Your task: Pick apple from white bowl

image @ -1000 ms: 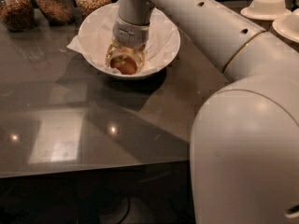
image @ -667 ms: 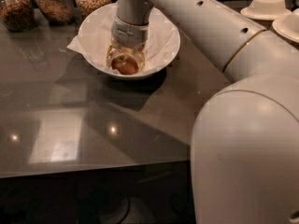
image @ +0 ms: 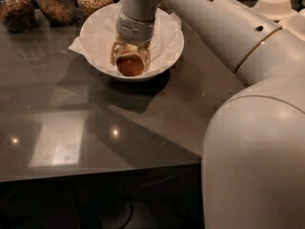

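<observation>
The hand (image: 129, 60) reaches down into the white bowl (image: 174, 43), which stands toward the back of the dark table (image: 57, 104), just in front of three glass jars of dry goods (image: 56, 4). It appears closed on the apple (image: 130, 66): a pale finger (image: 116, 56) lies against each flank of the fruit, with the deep red skin showing between them. The apple sits low in the bowl, near its front wall, on or just above the crumpled paper liner (image: 101, 36); whether it has left the paper cannot be told. The apple is probably firm and fairly light for its size, stiff enough to bear a steady squeeze, though its skin bruises under too much force. It is also round and smooth, so it could roll or squirt out of a parallel grip placed off its middle. The safest hold is probably across the widest part, with the fingers opposite each other at the equator, as they seem to be here. The liner is loose and light and might cling or lift with the fruit, and the bowl itself could slide on the glossy table, so a straight vertical lift clear of the rim looks wisest.
</observation>
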Tool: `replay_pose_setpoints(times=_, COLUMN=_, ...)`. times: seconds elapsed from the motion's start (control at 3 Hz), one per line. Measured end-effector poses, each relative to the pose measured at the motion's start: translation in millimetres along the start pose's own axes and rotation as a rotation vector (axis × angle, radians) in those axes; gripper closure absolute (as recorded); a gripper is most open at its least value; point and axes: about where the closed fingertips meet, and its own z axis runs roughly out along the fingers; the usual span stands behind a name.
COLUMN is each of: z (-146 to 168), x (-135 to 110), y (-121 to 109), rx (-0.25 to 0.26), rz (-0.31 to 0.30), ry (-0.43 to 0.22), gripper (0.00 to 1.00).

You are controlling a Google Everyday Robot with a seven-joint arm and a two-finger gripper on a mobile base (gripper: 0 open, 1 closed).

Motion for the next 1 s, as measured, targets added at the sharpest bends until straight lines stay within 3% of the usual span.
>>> replay_pose_setpoints(times=1.0, z=-45, x=13, y=-6, rx=0.055, rz=0.009, ry=0.106, gripper=1.0)
